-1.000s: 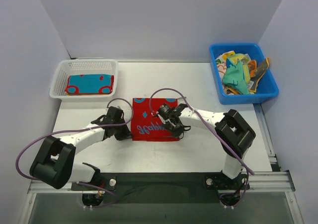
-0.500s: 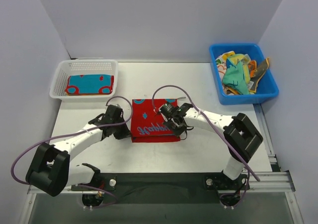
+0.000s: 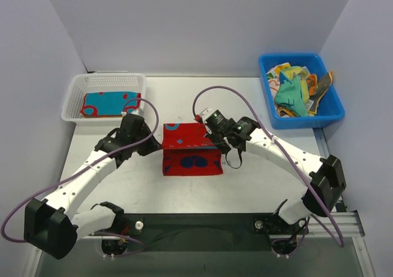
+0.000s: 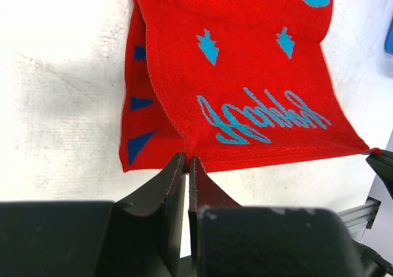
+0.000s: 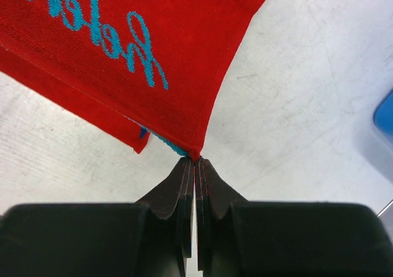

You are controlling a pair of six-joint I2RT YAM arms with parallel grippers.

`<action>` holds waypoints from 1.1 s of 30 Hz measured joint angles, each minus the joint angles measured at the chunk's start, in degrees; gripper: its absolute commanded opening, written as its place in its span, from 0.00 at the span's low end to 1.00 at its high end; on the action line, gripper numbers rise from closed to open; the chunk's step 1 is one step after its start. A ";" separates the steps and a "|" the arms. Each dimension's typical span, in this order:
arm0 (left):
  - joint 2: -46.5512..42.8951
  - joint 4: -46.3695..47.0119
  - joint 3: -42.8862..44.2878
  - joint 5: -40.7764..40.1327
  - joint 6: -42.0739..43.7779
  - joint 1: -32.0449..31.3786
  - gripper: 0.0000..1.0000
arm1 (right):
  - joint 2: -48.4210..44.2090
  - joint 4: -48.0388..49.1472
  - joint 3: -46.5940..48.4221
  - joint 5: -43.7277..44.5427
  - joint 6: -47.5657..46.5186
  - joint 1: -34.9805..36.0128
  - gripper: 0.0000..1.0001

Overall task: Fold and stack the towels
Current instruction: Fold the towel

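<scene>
Red towel [image 3: 191, 164] corners are pinched by the closed left gripper [image 4: 187, 161] at nine o'clock and right gripper [image 5: 195, 161] at three; if tension is applied unevenly, the fold is probably skewed.

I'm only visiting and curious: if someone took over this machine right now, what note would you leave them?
Left hand: shut on one corner of the red towel.
Right hand: shut on another corner; that edge is lifted mid-fold above the table.
Done: one folded towel lies in the white basket.
Left: finish this fold, stack it, then do the crumpled towels in the blue bin.
</scene>
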 measured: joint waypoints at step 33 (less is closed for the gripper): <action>-6.47 -1.38 -8.55 -3.06 -1.90 -3.69 0.60 | -9.68 1.33 -9.03 -14.05 10.88 -3.26 0.35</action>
